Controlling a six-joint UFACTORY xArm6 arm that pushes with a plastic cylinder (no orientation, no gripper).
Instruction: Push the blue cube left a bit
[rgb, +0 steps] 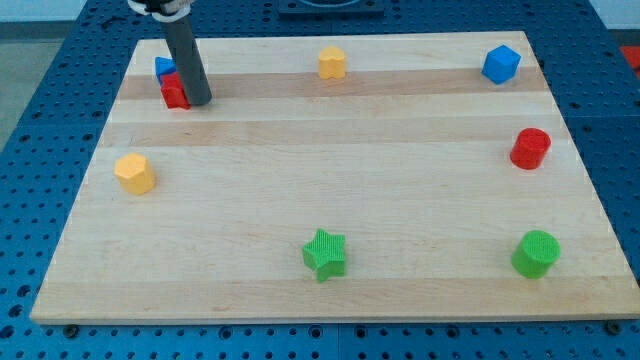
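Note:
A blue cube (501, 63) sits near the top right corner of the wooden board (320, 210). A second blue block (163, 67), its shape partly hidden, sits at the top left, touching a red block (174, 92) just below it. My tip (199, 101) rests on the board at the top left, right against the red block's right side. The rod rises past the small blue block's right edge. The tip is far to the left of the blue cube.
A yellow block (332, 62) sits at the top middle. A yellow hexagonal block (134, 173) is at the left edge. A red cylinder (530, 148) and a green cylinder (536, 253) stand at the right, and a green star (324, 254) at the bottom middle.

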